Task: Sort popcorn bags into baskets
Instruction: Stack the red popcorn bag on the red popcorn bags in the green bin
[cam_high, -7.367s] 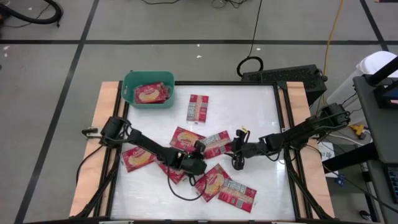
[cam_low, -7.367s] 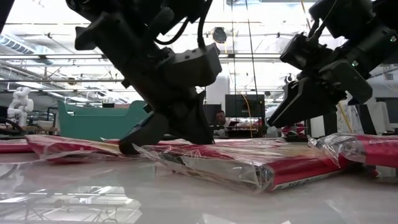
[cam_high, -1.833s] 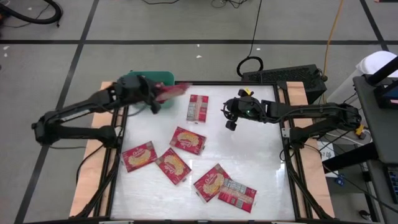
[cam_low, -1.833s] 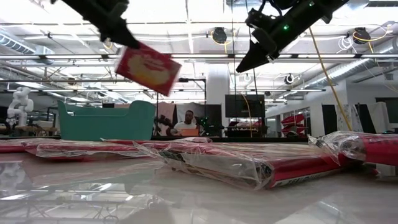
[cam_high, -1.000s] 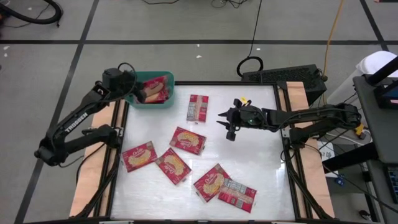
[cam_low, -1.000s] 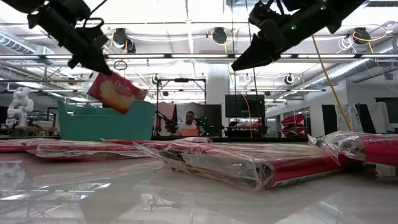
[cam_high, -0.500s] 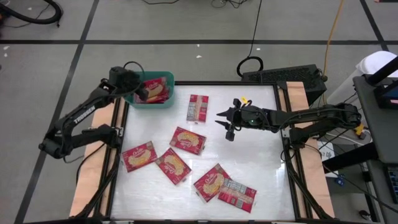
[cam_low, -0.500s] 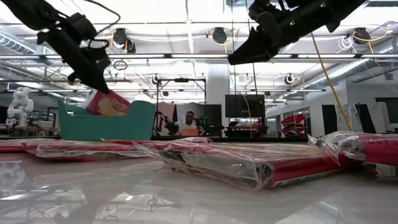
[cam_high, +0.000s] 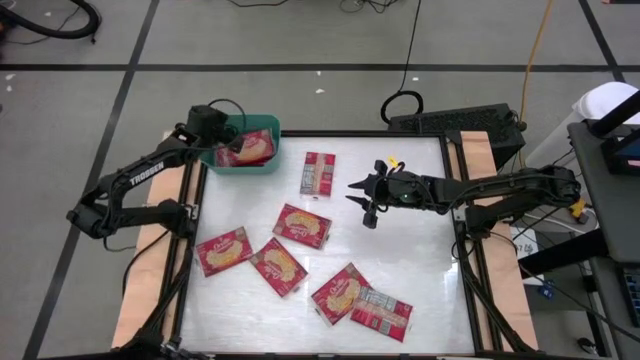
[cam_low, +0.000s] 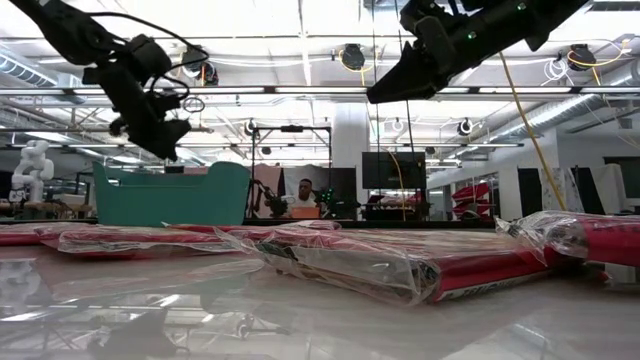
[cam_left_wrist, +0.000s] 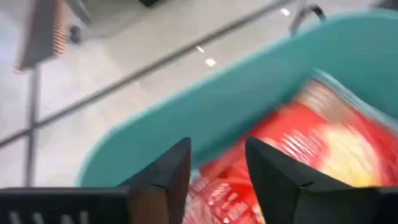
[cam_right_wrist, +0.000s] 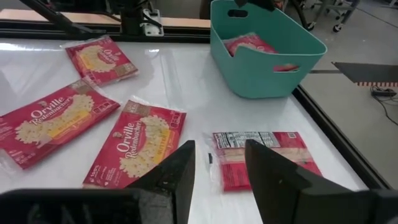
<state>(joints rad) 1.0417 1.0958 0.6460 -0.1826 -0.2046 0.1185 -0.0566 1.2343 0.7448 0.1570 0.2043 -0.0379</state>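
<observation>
The teal basket (cam_high: 262, 122) stands at the table's far left corner with red popcorn bags (cam_high: 255, 148) lying inside it. My left gripper (cam_high: 222, 140) hovers open just above the basket's left part, and the left wrist view shows a bag (cam_left_wrist: 311, 137) lying in the basket (cam_left_wrist: 217, 106) below its fingers. Several more bags lie flat on the table, among them one print side up (cam_high: 318, 172) and one picture side up (cam_high: 302, 225). My right gripper (cam_high: 362, 200) hangs open above the table's middle, right of the print-side-up bag (cam_right_wrist: 261, 158).
Four other bags lie toward the near side (cam_high: 224, 250), (cam_high: 278, 266), (cam_high: 340, 292), (cam_high: 381, 313). Bare white tabletop lies to the right of my right gripper. In the low view, bags (cam_low: 400, 265) lie in the foreground and a person sits in the room behind.
My left gripper has lowered a bag into the basket and let go of it; the bag now lies inside and nothing hangs below the fingers. My right gripper has risen and moved a little sideways.
</observation>
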